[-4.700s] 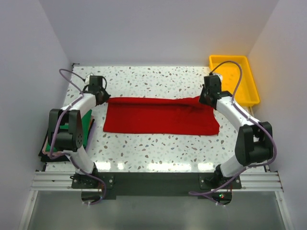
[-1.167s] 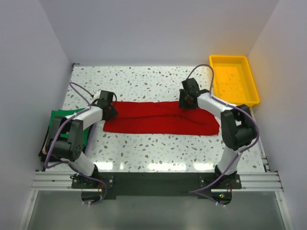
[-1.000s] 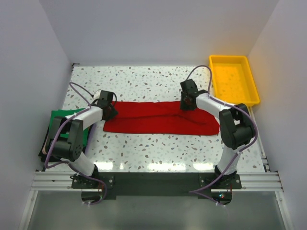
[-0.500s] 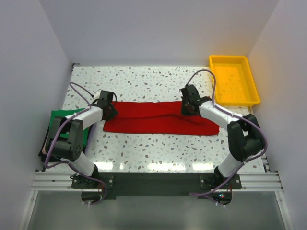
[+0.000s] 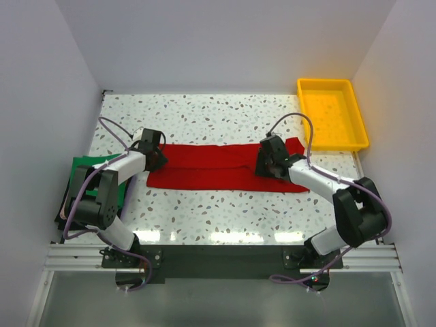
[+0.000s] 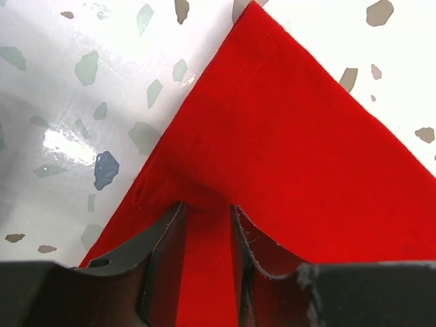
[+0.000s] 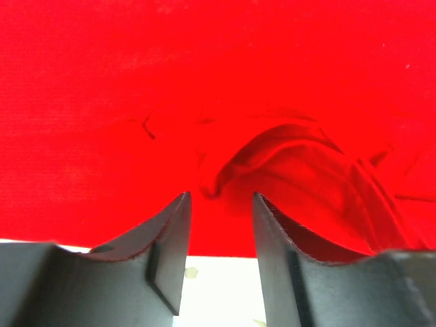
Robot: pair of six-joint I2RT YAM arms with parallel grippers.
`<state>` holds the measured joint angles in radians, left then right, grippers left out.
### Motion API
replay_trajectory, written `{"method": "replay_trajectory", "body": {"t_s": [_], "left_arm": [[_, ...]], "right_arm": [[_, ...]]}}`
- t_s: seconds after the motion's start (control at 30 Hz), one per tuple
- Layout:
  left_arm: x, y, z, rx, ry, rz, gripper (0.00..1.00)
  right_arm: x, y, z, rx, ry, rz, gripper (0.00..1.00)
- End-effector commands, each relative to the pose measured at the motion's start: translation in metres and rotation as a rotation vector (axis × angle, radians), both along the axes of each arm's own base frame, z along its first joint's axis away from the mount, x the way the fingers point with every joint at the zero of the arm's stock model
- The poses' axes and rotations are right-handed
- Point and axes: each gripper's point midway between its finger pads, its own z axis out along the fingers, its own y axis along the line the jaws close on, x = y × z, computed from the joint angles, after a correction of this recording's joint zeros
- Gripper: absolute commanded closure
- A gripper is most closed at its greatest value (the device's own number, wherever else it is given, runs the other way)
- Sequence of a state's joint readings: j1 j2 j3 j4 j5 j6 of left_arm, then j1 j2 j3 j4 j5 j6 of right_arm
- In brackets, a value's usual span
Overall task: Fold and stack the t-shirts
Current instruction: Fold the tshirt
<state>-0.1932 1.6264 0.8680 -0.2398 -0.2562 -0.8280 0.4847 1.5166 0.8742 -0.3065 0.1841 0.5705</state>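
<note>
The red t-shirt point(image 5: 211, 167) lies on the table as a long folded strip; the left wrist view shows its corner point(image 6: 286, 122). My left gripper point(image 5: 155, 158) sits at the strip's left end, its jaws point(image 6: 206, 208) parted a little over the red cloth, with nothing pinched between them. My right gripper point(image 5: 270, 163) hovers low over the strip's right part. It stands open point(image 7: 221, 196), and a raised wrinkle point(image 7: 272, 157) of red cloth point(image 7: 204, 82) lies just ahead of the fingertips, with nothing gripped. The green t-shirt point(image 5: 86, 164) lies at the table's left edge, partly under the left arm.
A yellow tray point(image 5: 332, 129) stands at the back right corner. White walls close in the table on three sides. Bare speckled tabletop point(image 5: 218, 119) shows behind the red strip and in front of it point(image 5: 218, 211).
My right gripper has slid from the strip's far edge toward the near left and opened its jaws, letting go of the cloth. The left gripper has moved nearer and lower.
</note>
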Motion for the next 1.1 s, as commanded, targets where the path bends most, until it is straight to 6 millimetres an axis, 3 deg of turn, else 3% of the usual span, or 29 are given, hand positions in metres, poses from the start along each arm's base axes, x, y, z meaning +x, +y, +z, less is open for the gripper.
{"method": "replay_trajectory", "body": {"t_s": [0.0, 0.1, 0.2, 0.23, 0.3, 0.33, 0.37, 0.43, 0.47, 0.53, 0.73, 0.93, 1.03, 1.07], "left_arm": [[0.012, -0.006, 0.015, -0.026, -0.079, 0.003, 0.63], [0.014, -0.007, 0.02, -0.032, -0.093, -0.001, 0.63], [0.017, -0.009, 0.028, -0.043, -0.116, -0.007, 0.62], [0.017, -0.01, 0.03, -0.047, -0.12, -0.009, 0.62], [0.02, -0.011, 0.035, -0.048, -0.129, -0.015, 0.62], [0.021, -0.011, 0.036, -0.049, -0.127, -0.016, 0.62], [0.022, -0.012, 0.038, -0.05, -0.128, -0.018, 0.62], [0.022, -0.012, 0.037, -0.048, -0.125, -0.022, 0.62], [0.022, -0.012, 0.038, -0.05, -0.126, -0.024, 0.62], [0.022, -0.013, 0.039, -0.054, -0.125, -0.027, 0.62], [0.022, -0.015, 0.04, -0.065, -0.129, -0.034, 0.63], [0.022, -0.016, 0.041, -0.069, -0.131, -0.037, 0.63], [0.023, -0.016, 0.042, -0.066, -0.135, -0.035, 0.63], [0.022, -0.015, 0.042, -0.064, -0.134, -0.034, 0.63]], "right_arm": [[0.014, 0.011, 0.043, 0.086, -0.146, 0.002, 0.52], [0.009, 0.0, 0.068, 0.066, -0.192, -0.013, 0.49], [0.015, -0.036, 0.085, -0.056, -0.239, -0.119, 0.48], [0.02, -0.039, 0.091, -0.068, -0.242, -0.123, 0.48], [0.032, -0.054, 0.082, -0.085, -0.196, -0.161, 0.49], [0.042, -0.054, 0.087, -0.078, -0.201, -0.161, 0.51], [0.05, -0.061, 0.071, -0.102, -0.153, -0.173, 0.52], [0.063, -0.063, 0.068, -0.118, -0.126, -0.172, 0.56], [0.066, -0.066, 0.054, -0.145, -0.093, -0.179, 0.58], [0.073, -0.069, 0.045, -0.162, -0.067, -0.185, 0.59], [0.058, -0.057, 0.004, -0.13, 0.028, -0.137, 0.68], [0.023, -0.047, -0.006, -0.056, 0.053, -0.084, 0.69], [0.007, -0.04, -0.004, -0.017, 0.055, -0.05, 0.7], [0.004, -0.036, 0.006, 0.0, 0.027, -0.039, 0.7]]}}
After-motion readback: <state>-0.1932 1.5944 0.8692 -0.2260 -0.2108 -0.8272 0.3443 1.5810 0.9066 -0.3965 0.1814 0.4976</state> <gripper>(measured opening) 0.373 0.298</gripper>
